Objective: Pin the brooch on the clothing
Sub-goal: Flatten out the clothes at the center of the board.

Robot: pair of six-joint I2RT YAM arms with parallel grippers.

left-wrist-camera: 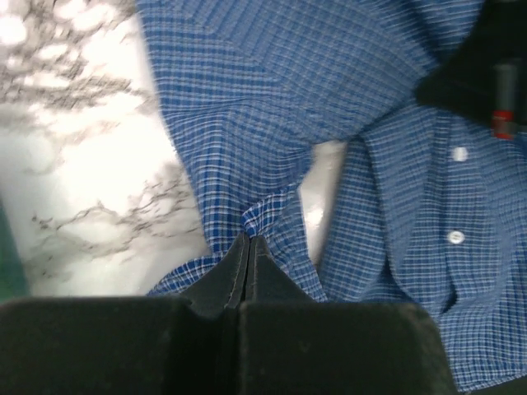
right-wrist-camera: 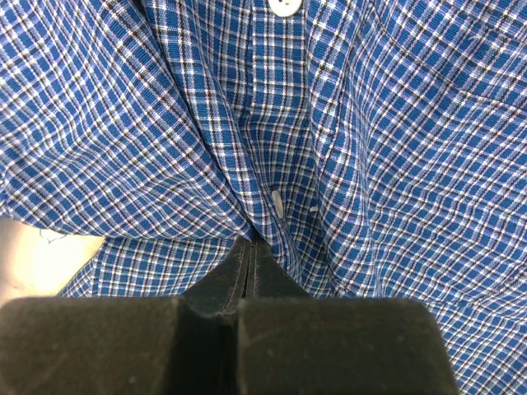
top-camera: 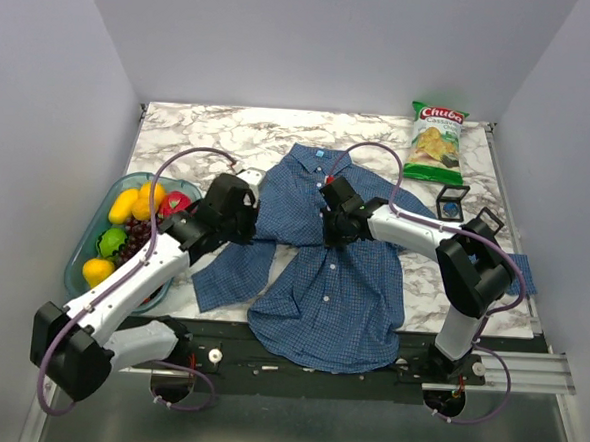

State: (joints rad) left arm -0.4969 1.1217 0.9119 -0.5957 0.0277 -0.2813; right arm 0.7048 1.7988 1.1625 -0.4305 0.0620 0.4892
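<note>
The blue checked shirt [top-camera: 324, 273] lies spread on the marble table, collar at the far side, white buttons down the front. My left gripper [top-camera: 245, 216] is shut on a bunched fold at the shirt's left edge near the sleeve; in the left wrist view the fabric [left-wrist-camera: 272, 148] puckers into the closed tips of that gripper [left-wrist-camera: 249, 240]. My right gripper [top-camera: 332, 219] is shut on the button placket at chest height; in the right wrist view the cloth [right-wrist-camera: 329, 123] gathers into this gripper's tips [right-wrist-camera: 251, 244] beside a white button [right-wrist-camera: 277, 203]. I cannot make out a brooch.
A green chips bag [top-camera: 436, 141] lies at the back right. A small open black box [top-camera: 453, 201] sits right of the shirt, and a blue patch [top-camera: 521, 273] lies at the table's right edge. A teal tray of fruit [top-camera: 86, 230] stands at the left.
</note>
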